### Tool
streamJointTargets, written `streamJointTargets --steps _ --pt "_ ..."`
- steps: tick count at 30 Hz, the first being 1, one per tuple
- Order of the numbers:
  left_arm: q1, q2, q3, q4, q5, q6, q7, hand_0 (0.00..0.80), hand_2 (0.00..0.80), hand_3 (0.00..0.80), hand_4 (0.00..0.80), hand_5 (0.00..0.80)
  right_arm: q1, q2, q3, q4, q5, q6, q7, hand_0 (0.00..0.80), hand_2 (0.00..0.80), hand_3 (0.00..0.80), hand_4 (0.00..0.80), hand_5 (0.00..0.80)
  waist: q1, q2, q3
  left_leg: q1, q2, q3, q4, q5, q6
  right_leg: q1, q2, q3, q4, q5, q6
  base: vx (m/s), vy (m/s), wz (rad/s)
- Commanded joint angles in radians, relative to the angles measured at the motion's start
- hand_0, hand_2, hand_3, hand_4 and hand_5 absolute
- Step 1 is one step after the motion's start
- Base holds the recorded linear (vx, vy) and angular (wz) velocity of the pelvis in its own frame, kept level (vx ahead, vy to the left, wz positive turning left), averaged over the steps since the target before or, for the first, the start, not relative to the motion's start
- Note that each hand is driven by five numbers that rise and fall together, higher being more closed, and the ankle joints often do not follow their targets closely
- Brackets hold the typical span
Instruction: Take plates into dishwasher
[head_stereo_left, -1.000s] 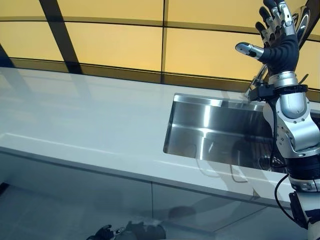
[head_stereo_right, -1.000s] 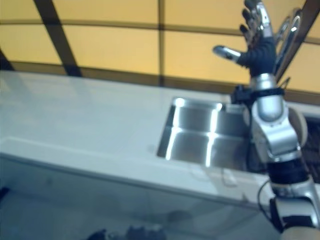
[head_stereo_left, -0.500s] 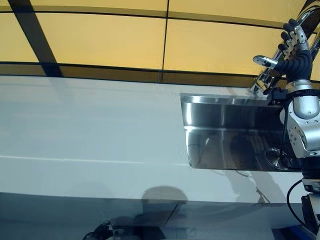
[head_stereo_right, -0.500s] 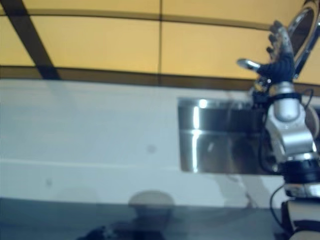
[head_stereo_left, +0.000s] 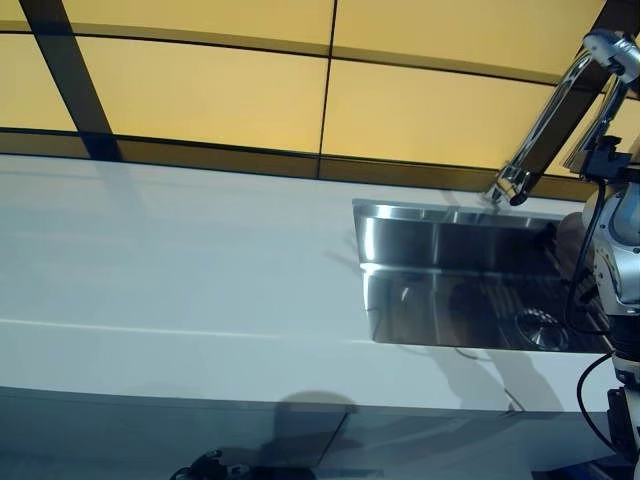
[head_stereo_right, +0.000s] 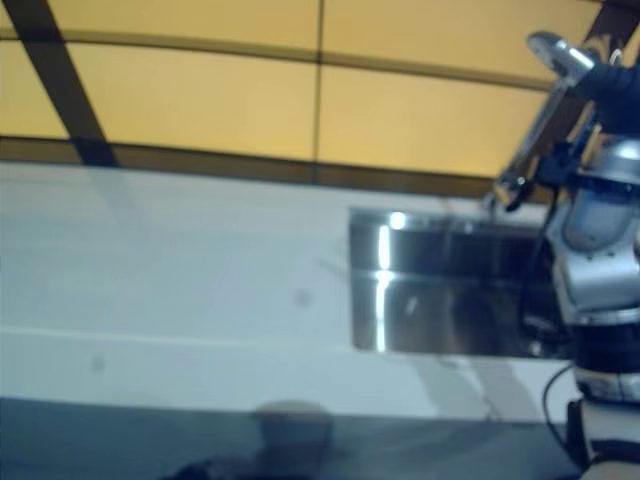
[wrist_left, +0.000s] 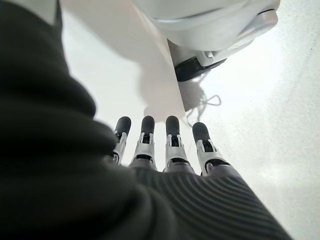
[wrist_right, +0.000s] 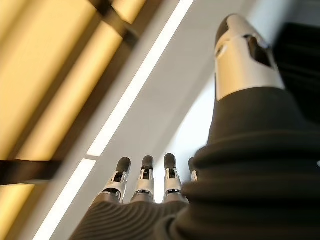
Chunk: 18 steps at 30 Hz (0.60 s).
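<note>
A plate shows partly in the sink, behind my right arm. No dishwasher shows in any view. My right arm rises at the right edge beside the sink. Only the dark cover and a silver fingertip of my right hand show there, next to the curved faucet. In the right wrist view, the fingers and thumb of that hand are straight and hold nothing, with the yellow wall behind them. My left hand hangs low below the counter front. Its fingers are straight over the pale floor and it is empty.
A long white counter runs across the view with the steel sink set into its right part. A round drain lies in the basin. Yellow wall panels with dark strips stand behind the counter.
The camera has swung, so the whole scene has shifted. My raised right hand has moved right, mostly past the edge of the eye views. The left hand still hangs low.
</note>
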Motion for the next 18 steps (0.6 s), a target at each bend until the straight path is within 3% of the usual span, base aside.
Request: streamJointTargets --steps 1,7,11,18 --pt "-0.039 0.017 -0.063 0.03 -0.022 -0.004 0.004 0.0 0.0 0.0 0.0 0.0 -0.116 -0.081 -0.055 -0.023 -0.054 -0.1 -0.131 0.0 0.0 0.0 0.0 0.0 0.03 0.037 -0.026 0.05 -0.043 -0.018 0.007 -0.16 0.026 -0.118 0.038 -0.035 0.059 0.063 0.012 0.02 0.045 -0.01" --pt "-0.044 0.027 -0.066 0.017 -0.021 0.015 -0.011 0.0 0.0 0.0 0.0 0.0 -0.11 -0.086 -0.1 -0.01 -0.091 -0.116 -0.274 0.0 0.0 0.0 0.0 0.0 0.032 0.039 -0.033 0.062 -0.05 -0.023 0.007 -0.171 0.037 -0.13 0.031 -0.04 0.089 0.055 0.016 0.021 0.029 -0.01" --pt "-0.05 0.03 -0.073 0.016 -0.023 0.023 -0.016 0.0 0.0 0.0 0.0 0.0 -0.088 -0.082 -0.123 0.024 -0.091 -0.043 -0.338 0.0 0.0 0.0 0.0 0.0 0.028 0.041 -0.035 0.067 -0.054 -0.024 0.008 -0.175 0.044 -0.137 0.029 -0.044 0.109 0.056 0.019 0.033 0.022 -0.05" --pt "-0.056 0.036 -0.064 -0.002 -0.026 0.039 -0.025 0.0 0.0 0.0 0.0 0.0 -0.005 -0.087 -0.167 0.096 0.051 0.021 -0.202 0.0 0.0 0.0 0.0 0.0 0.013 0.042 -0.029 0.076 -0.06 -0.026 0.007 -0.181 0.05 -0.15 0.022 -0.041 0.134 0.07 0.026 0.044 0.022 -0.02"
